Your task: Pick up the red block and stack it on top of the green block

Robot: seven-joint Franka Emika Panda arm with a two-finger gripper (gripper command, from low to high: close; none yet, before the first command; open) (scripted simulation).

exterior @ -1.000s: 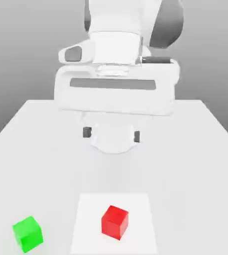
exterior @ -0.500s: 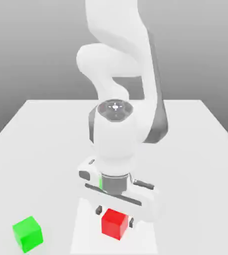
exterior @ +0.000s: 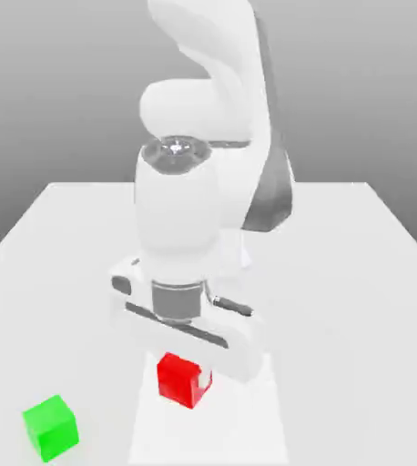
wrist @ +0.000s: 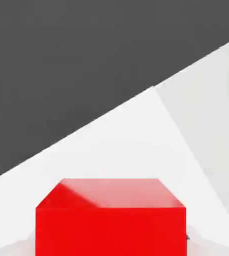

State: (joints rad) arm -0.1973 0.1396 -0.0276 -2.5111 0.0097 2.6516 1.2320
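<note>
The red block (exterior: 177, 380) hangs just above the table under the white hand, with my gripper (exterior: 185, 368) shut on it. In the hand view the red block (wrist: 111, 216) sits close in front of the camera, between the fingers. The green block (exterior: 50, 426) rests on the table near the front edge, toward the exterior view's left of the red block and a little lower in that view. A clear gap separates the two blocks.
The white table (exterior: 358, 273) stretches out around the arm. A lighter square patch (exterior: 221, 428) marks the table below and to the exterior view's right of the red block. The arm's base and elbow tower behind the hand.
The hand came down over the red block and closed on it. Since then the block has risen off the patch and shifted toward the exterior view's left, nearer the green block.
</note>
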